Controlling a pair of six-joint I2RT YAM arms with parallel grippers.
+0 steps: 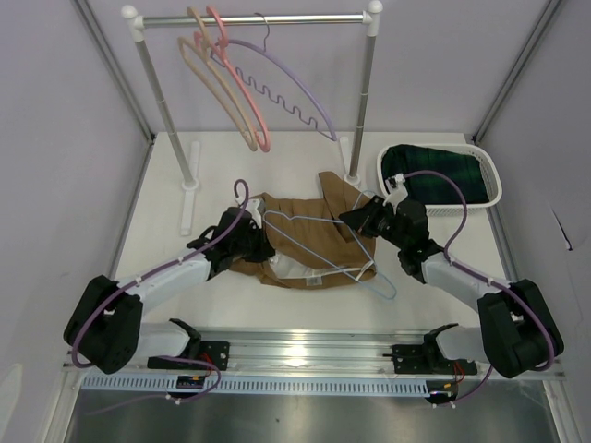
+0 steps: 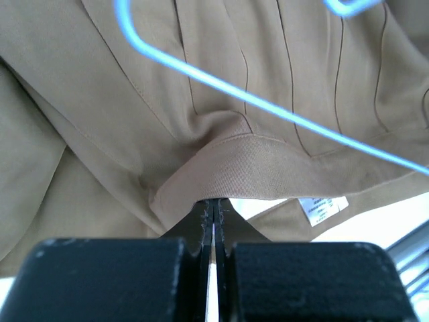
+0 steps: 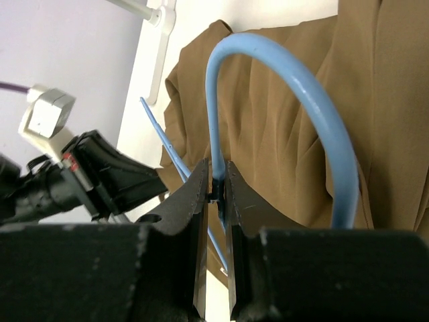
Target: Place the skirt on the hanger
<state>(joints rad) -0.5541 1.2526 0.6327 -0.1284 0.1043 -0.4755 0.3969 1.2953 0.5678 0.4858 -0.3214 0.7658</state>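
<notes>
The tan-brown skirt (image 1: pixel 309 242) lies crumpled on the white table between the two arms. In the left wrist view its waistband (image 2: pixel 268 168) tents up over the closed fingertips, with a white label (image 2: pixel 324 206) beside it. My left gripper (image 1: pixel 266 245) (image 2: pixel 214 206) is shut on that waistband edge. The pale lavender-blue hanger (image 1: pixel 386 289) lies slanted across the skirt, and its thin arm (image 2: pixel 268 107) crosses the cloth. My right gripper (image 1: pixel 356 220) (image 3: pixel 216 182) is shut on the hanger's curved hook (image 3: pixel 322 127), just above the skirt (image 3: pixel 281 121).
A clothes rack (image 1: pixel 249 18) stands at the back with pink and tan hangers (image 1: pixel 231 92) and a scalloped lavender hanger (image 1: pixel 295 92). Its feet (image 1: pixel 189 175) rest on the table. A white basket (image 1: pixel 489 175) at the right holds dark green plaid cloth (image 1: pixel 434 171).
</notes>
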